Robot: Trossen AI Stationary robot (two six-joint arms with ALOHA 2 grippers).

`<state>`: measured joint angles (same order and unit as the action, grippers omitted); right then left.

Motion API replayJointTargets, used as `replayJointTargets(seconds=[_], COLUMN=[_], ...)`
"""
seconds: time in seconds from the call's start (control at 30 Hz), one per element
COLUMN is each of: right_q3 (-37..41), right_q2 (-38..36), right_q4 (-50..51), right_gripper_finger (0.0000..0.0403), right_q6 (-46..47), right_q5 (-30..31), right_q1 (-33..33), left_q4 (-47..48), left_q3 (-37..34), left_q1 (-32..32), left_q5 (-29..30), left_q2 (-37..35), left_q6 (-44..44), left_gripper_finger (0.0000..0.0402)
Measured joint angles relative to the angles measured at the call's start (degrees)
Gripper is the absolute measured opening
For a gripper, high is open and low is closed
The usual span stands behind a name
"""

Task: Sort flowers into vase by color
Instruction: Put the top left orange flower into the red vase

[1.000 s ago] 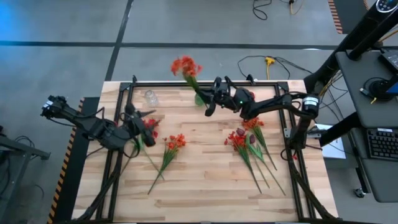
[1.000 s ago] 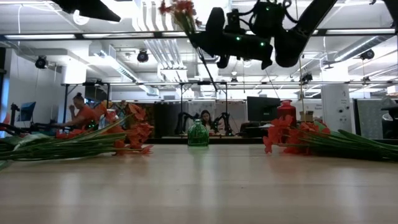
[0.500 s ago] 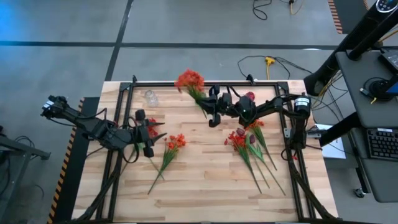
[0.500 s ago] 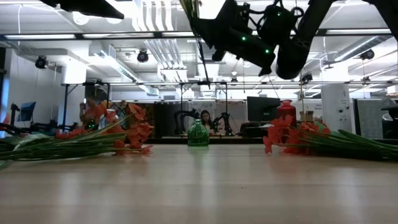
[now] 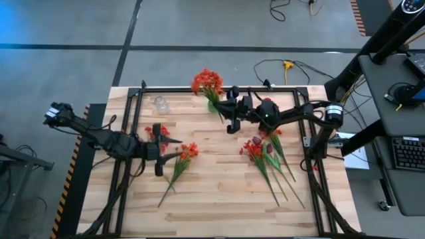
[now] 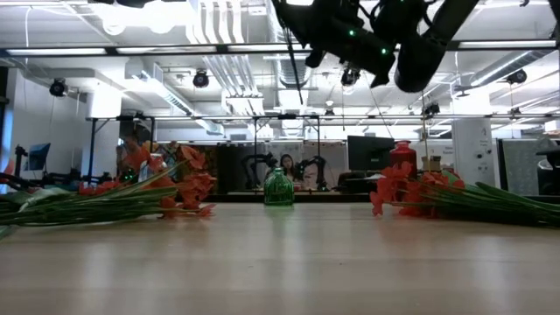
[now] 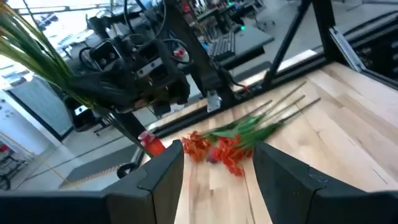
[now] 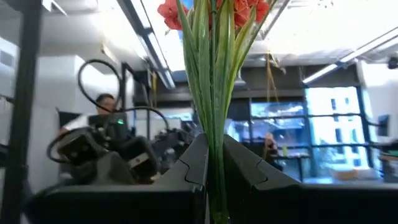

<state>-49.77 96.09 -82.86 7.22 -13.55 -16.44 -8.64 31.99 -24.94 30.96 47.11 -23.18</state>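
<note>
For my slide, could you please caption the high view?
Right gripper holds an orange flower bunch above the table's far edge; left gripper, open, nears another orange flower.

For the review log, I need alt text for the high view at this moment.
Seen from above, the right gripper holds an orange flower bunch by its stems over the table's far edge, above a green vase. The left gripper hovers open beside another orange bunch; more flowers lie at right.

Right pincer (image 5: 226,108) carried the orange flower (image 5: 208,81) rightward; left pincer (image 5: 174,147) reached toward the table's middle.
</note>
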Motion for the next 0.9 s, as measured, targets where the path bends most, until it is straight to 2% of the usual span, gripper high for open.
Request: replayJointTargets(seconds=[0.17, 0.33, 0.47, 0.63, 0.9], right_q3=[-0.36, -0.24, -0.45, -0.82, -1.80], right_q2=[-5.27, -6.05, -3.21, 1.23, 6.52], right_q4=[8.88, 4.63, -3.48, -5.33, -7.23], right_gripper_finger=[0.0022, 0.0022, 0.0022, 0.0022, 0.0022], right_q6=[-4.01, -7.16, -5.05, -4.21, -5.26], right_q5=[2.72, 3.07, 3.18, 3.07, 1.06], right_q1=[-2.55, -4.16, -4.81, -4.05, -0.49], left_q4=[-0.68, -1.57, -5.18, -13.22, -15.46], left_q3=[-0.09, -1.02, -2.33, -6.44, -8.11], left_q1=[1.49, 3.16, 5.34, 9.24, 12.78], left_q5=[-0.03, -0.34, -5.16, -10.99, -12.75], left_q2=[0.01, 0.06, 0.05, 0.05, 0.06], left_q6=[0.85, 1.41, 2.63, 3.36, 4.77], left_gripper_finger=[0.0175, 0.0175, 0.0175, 0.0175, 0.0175])
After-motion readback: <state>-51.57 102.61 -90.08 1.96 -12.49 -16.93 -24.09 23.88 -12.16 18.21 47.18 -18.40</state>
